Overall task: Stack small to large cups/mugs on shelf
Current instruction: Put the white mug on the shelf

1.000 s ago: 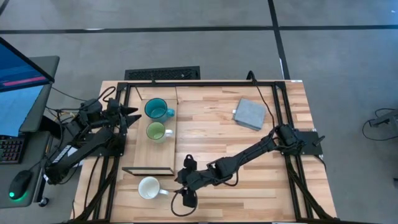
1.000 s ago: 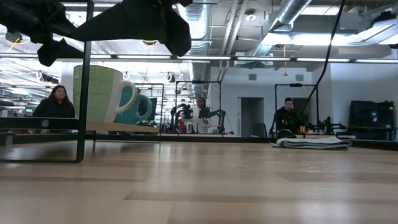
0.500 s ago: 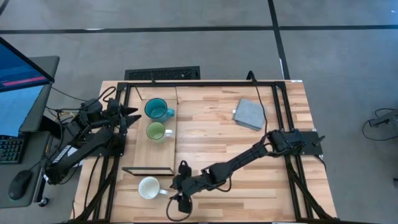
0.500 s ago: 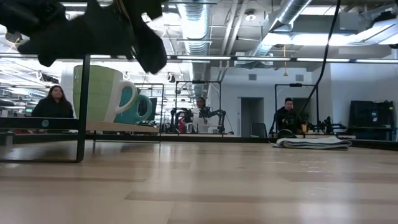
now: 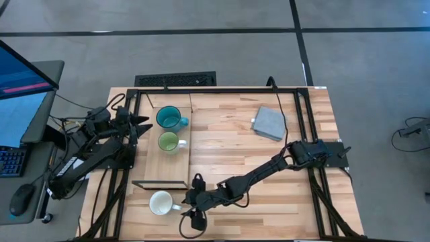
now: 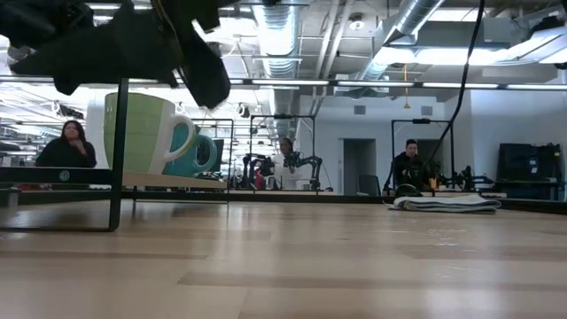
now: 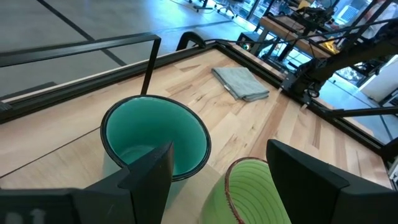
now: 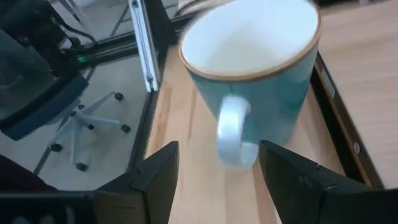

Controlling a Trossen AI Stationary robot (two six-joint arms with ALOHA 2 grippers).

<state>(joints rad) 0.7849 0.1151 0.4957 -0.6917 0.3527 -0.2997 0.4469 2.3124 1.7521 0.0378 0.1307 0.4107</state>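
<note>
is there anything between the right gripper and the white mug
No. In the right wrist view, only bare tabletop lies between the open right gripper and the white mug, whose handle faces the fingers.

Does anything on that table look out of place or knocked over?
Nothing is tipped or spilled. The one odd one out is the white mug, standing on the tabletop just off the end of the shelf, while the teal mug and green mug stand upright on it.

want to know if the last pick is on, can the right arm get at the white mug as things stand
Probably yes: the right gripper is open, right beside the white mug, whose handle points toward it with nothing between them.
</note>
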